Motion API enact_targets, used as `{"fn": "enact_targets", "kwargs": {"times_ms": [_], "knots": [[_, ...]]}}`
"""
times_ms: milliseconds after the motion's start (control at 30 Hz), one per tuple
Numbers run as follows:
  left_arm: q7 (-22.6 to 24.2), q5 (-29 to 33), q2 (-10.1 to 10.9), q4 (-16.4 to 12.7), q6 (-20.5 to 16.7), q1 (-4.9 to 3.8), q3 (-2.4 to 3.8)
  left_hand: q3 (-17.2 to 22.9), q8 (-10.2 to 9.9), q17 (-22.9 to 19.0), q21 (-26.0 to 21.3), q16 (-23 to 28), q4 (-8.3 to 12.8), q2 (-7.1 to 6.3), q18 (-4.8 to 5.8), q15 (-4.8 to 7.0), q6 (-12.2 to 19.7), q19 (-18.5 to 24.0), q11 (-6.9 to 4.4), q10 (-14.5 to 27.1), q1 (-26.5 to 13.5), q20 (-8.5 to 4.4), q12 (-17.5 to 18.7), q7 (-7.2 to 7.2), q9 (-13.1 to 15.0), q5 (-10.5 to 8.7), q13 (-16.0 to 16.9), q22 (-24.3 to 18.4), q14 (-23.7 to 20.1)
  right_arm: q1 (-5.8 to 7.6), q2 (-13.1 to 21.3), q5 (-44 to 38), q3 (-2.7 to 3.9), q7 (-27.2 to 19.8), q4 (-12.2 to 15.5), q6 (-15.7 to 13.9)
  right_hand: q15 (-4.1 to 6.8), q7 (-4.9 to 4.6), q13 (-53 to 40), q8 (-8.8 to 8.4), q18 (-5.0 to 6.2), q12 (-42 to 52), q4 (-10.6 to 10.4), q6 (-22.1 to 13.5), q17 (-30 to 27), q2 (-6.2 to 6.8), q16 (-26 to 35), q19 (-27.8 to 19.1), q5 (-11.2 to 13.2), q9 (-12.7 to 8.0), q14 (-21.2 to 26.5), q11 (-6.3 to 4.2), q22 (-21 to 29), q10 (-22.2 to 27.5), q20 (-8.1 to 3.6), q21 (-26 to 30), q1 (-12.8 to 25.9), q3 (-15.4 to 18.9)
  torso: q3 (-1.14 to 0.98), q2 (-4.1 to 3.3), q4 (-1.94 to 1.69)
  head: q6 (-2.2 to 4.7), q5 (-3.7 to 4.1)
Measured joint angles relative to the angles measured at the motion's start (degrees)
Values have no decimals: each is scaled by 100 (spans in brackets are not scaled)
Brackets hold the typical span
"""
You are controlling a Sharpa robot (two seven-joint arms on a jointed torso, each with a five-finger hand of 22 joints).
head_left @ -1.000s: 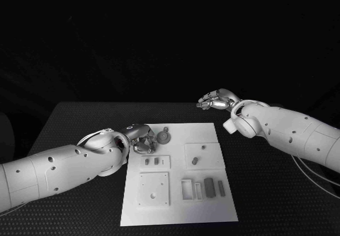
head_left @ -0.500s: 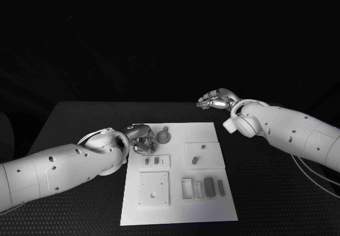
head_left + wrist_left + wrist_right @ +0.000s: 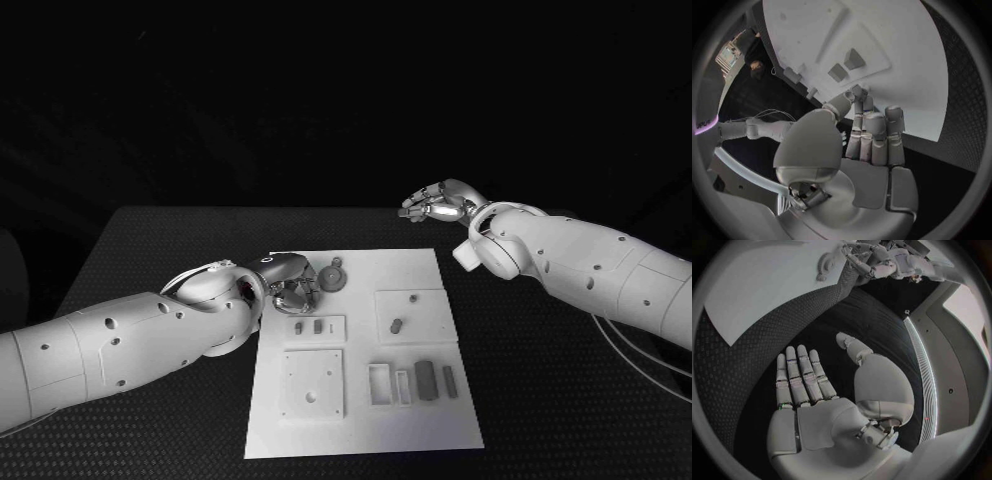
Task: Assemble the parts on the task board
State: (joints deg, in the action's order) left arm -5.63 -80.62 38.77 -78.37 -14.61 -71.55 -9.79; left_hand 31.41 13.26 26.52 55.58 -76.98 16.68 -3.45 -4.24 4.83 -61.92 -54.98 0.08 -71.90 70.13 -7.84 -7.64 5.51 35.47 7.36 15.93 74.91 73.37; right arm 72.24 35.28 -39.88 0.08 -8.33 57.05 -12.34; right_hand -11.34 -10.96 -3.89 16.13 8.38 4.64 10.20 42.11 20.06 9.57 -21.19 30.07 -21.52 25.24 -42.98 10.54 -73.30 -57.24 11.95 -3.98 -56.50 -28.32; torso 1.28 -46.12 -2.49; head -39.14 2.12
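A black table (image 3: 173, 250) with a finely textured top fills the foreground, dark behind it, and the white task board (image 3: 418, 420) lies lengthwise in the middle. On the board sit several raised white blocks: one small block (image 3: 316, 327) holding two short grey parts, a square block (image 3: 413, 313) to its right with two grey parts (image 3: 395, 325) in it, a larger plain block (image 3: 313, 384) nearer the robot, and an open rectangular frame (image 3: 381, 385) with two dark grey bars (image 3: 426, 380) lying just beside it. Near the board's far edge lies a round grey gear-like part (image 3: 333, 277).

The left hand (image 3: 289, 283) is down at the board's far left corner, just beside the round part. In the left wrist view its fingers (image 3: 873, 131) are curled in and close together with the thumb alongside, tips at the board's surface — whether anything is pinched there I cannot tell. The right hand (image 3: 440, 206) is raised beyond the board's far right corner, well apart from every part; the right wrist view shows its palm (image 3: 826, 422) flat, fingers extended and thumb out to the side, holding nothing.
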Motion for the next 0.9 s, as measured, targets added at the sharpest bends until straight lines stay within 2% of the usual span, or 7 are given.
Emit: {"fn": "enact_targets", "kwargs": {"times_ms": [100, 300, 900], "knots": [[3, -22, -6, 2, 8, 0, 0, 12, 0, 0, 0, 0, -12, 5, 16, 0, 0, 0, 0, 0, 6, 0, 0, 0, 0, -1, -6, 0, 0, 0, -1, 0, 0, 0, 0, 0, 0, 0, 0, 0, 0, -22, 0, 0, 0, 0, 0, 0, 0, 0, 0, 0, 0, 0, 0, 0, 0, 0, 1, 0, 0, -1, 3], [12, -50, -47, 46, 36, -6, -18, 12, 0, 0, 0, 0, -12, 5, -52, 0, 4, 0, 0, -1, 7, 0, 0, -4, 14, -9, -7, 0, 0, 0, -1, 0, 0, 0, 0, 0, 0, 0, 0, 0, 0, -23, 0, 0, 0, 0, 0, 0, 0, 0, 0, 0, 0, 0, 0, 0, 0, 0, 1, 0, 0, -3, 5], [147, -43, -45, 94, -5, 12, -37, 10, 1, -7, 0, 0, -12, -7, -58, 0, -10, 1, -18, -19, 35, 1, 39, 10, -5, -20, -2, 3, 0, 0, 0, 0, 0, 0, -2, 0, 0, 0, 0, 0, 0, -22, 0, 0, 0, 0, 0, 0, 0, -5, 0, 0, -4, 0, 0, 0, 0, 0, 7, 1, -6, -5, 19]]}}
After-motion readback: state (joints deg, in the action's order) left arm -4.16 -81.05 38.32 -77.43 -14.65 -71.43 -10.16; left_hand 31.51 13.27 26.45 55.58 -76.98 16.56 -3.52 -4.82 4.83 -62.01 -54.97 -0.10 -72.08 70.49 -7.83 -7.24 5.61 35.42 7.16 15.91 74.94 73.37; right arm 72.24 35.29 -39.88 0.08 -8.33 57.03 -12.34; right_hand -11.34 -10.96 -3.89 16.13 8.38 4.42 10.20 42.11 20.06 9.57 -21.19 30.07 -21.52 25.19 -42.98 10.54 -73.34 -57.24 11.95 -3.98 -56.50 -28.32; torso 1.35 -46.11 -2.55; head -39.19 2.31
